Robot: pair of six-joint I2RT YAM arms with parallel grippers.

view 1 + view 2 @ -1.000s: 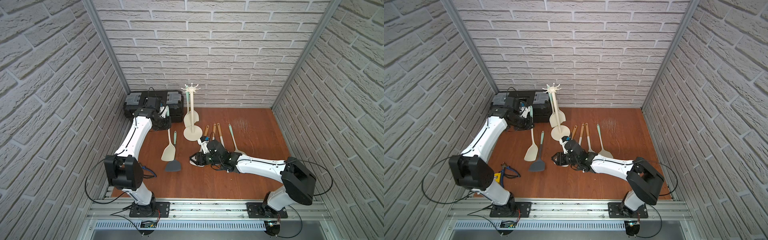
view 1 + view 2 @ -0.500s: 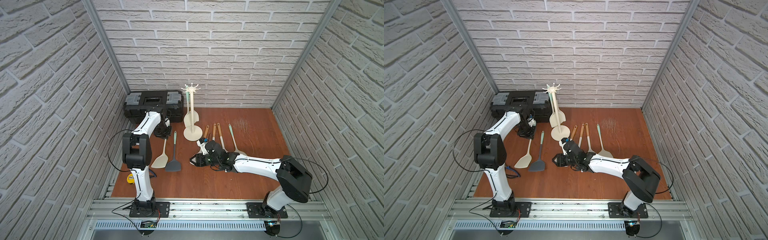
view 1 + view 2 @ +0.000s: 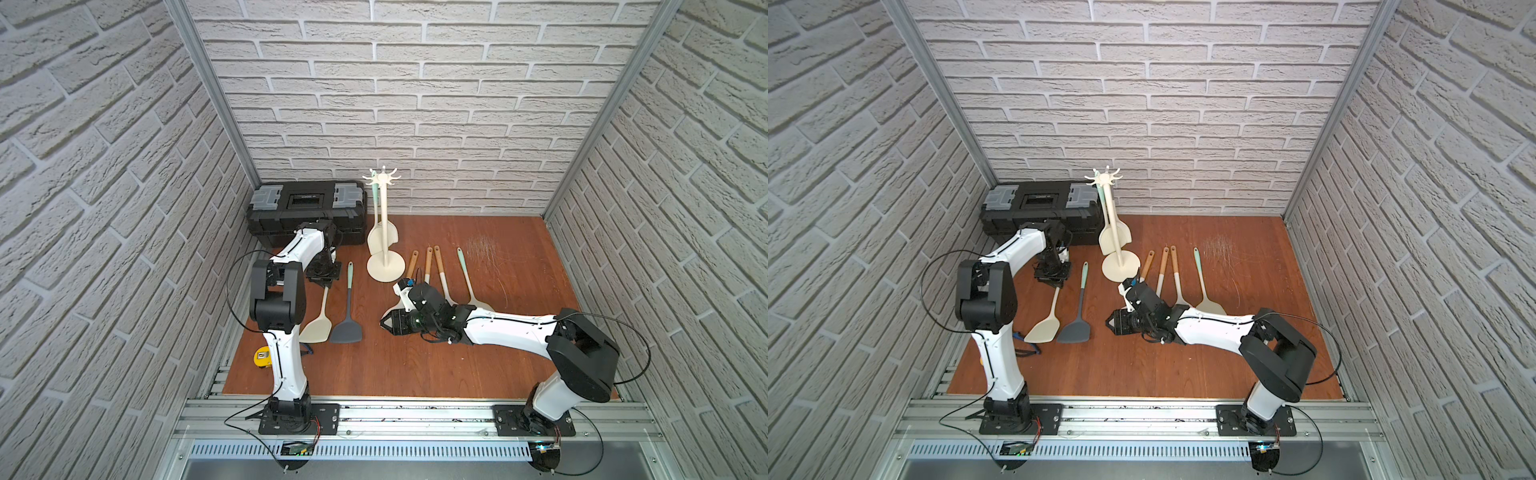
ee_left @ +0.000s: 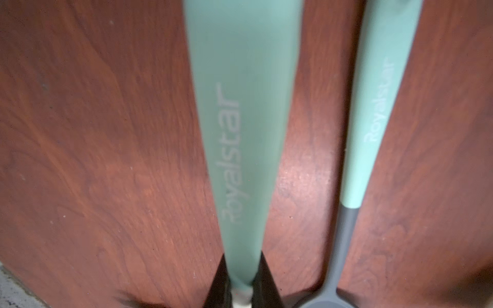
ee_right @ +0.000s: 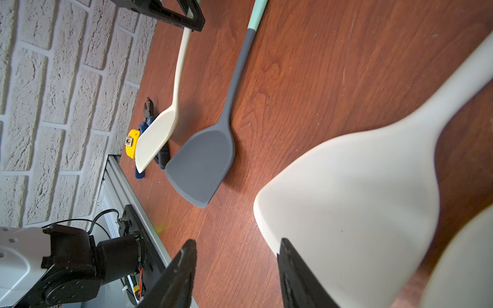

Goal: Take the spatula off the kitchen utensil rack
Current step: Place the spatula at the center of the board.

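Observation:
The cream kitchen utensil rack [image 3: 384, 224] [image 3: 1112, 224] stands at the back of the table. One cream spatula with a green handle [image 3: 378, 241] hangs from its crown of hooks. My left gripper [image 3: 322, 279] [image 3: 1052, 280] [image 4: 242, 277] is low over the table, left of the rack. It is shut on the mint-green handle [image 4: 240, 133] of another cream spatula [image 3: 316, 330] [image 5: 154, 144], whose head points to the front. A grey spatula [image 3: 347, 330] [image 4: 373, 120] lies beside it. My right gripper [image 3: 383, 323] [image 5: 236, 253] is open and empty, low in front of the rack.
A black toolbox [image 3: 307, 208] sits at the back left. Several long-handled utensils [image 3: 436, 270] lie right of the rack's base, and one cream head [image 5: 346, 213] is beside my right fingers. A yellow tape measure [image 3: 262, 358] and blue pliers [image 5: 149, 120] lie at the left edge.
My left arm has folded in and come down from beside the toolbox. The cream spatula in its grip has shifted towards the front left. The right arm has barely moved.

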